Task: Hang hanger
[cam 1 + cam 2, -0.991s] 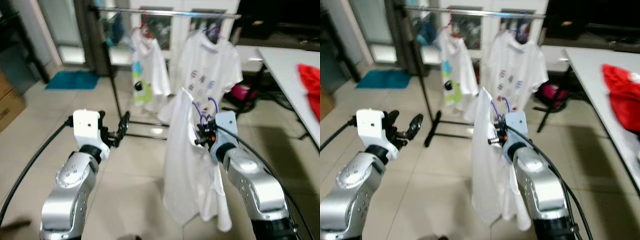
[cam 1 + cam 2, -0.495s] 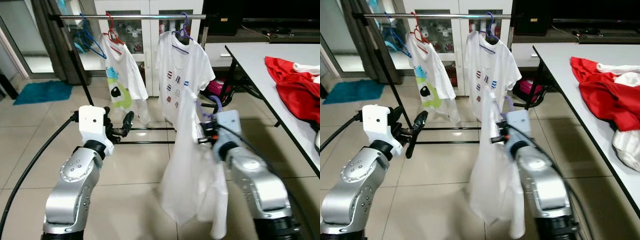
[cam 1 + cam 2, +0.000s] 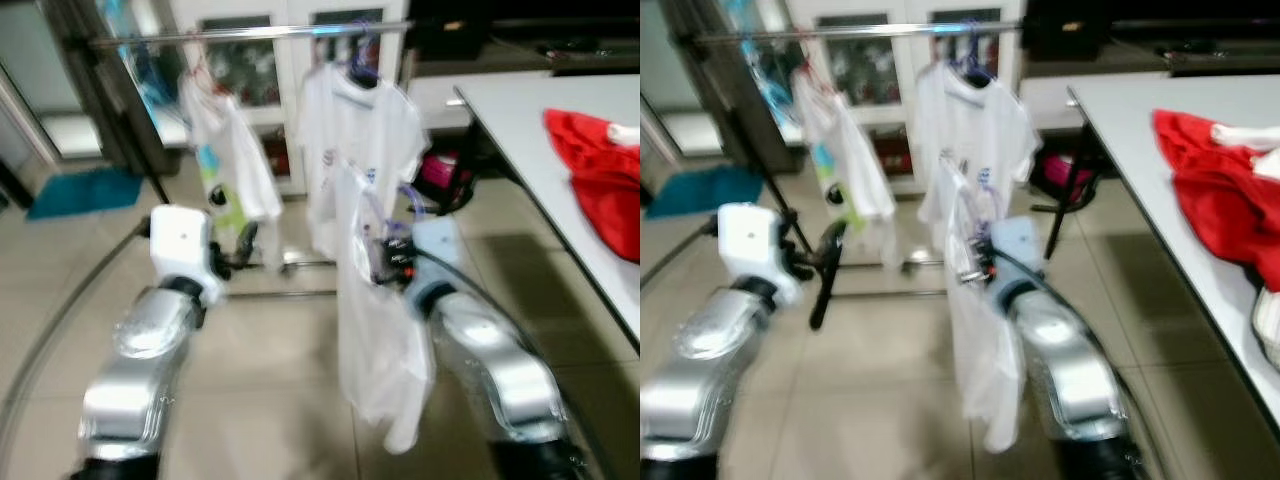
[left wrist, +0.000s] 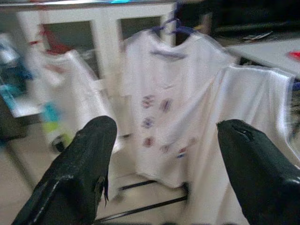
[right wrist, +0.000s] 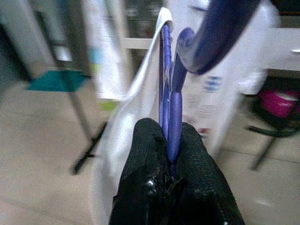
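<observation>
1. The purple hanger (image 5: 169, 89) carries a white T-shirt (image 3: 375, 320) and sits clamped at its neck between the two black fingers of the right gripper (image 5: 169, 154), held out in front of the robot at chest height, its hook pointing up.
2. The left gripper (image 4: 164, 154) is raised beside it with fingers spread wide and nothing between them.
3. Ahead stands the clothes rail (image 3: 250, 33), already bearing a printed white shirt (image 3: 355, 130) on a purple hanger and another shirt (image 3: 225, 150) with green and black patches to its left.
4. A white table (image 3: 520, 120) with red cloth (image 3: 595, 165) lies to the right.
5. Compared with half a second ago, the head views are blurred and the rail's garments look larger and closer to the held shirt, so the robot is walking toward the rail; the grip on the hanger is unchanged.
6. I judge this as the approach stage: the hook is not yet over the bar and must be lifted above it next.
</observation>
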You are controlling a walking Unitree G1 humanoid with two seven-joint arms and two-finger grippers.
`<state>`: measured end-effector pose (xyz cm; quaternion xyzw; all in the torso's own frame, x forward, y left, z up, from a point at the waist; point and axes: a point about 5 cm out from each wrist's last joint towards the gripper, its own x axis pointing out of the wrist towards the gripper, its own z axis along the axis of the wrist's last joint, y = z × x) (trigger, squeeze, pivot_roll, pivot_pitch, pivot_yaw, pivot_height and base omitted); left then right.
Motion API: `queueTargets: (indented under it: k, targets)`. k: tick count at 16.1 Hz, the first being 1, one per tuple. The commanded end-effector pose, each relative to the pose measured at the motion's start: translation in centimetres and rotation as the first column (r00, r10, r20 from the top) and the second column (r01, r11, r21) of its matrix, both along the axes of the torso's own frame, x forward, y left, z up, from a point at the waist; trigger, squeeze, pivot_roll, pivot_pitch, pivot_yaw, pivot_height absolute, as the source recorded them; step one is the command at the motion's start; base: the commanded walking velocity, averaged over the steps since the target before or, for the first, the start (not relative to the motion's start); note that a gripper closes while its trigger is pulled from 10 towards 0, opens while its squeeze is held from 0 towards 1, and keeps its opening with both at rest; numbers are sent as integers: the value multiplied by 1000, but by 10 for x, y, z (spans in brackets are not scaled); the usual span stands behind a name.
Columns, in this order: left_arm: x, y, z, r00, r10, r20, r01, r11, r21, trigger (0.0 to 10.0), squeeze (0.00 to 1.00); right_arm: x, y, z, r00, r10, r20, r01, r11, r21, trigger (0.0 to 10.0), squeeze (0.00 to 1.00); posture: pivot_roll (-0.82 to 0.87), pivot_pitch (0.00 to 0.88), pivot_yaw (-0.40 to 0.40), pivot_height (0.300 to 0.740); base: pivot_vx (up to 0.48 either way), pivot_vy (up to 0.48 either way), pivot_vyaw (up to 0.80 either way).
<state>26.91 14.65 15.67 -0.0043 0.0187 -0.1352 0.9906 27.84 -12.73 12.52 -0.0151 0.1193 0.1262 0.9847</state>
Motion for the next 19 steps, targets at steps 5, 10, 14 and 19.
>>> queueTargets:
  k: [5,10,14,19]
  targets:
    - [-1,12,-1,999,40,-13,-40,999,22,10000,0,4,7,11,1000,-7,28,5,996,87,10000,0,-123,0,73,740,470,0,0]
    - [-2,11,-2,1000,29,-12,-29,999,25,10000,0,4,8,15,999,-13,38,9,993,121,10000,0,-127,0,74,740,480,0,0]
    - [-5,10,-2,1000,7,-11,-7,999,42,10000,0,2,16,20,994,84,64,-91,989,116,10000,0,-124,0,64,740,480,0,0]
    - [-11,13,-5,1000,-29,-5,30,994,108,10000,0,6,14,25,993,65,102,-72,995,64,10000,0,-116,0,49,740,480,0,0]
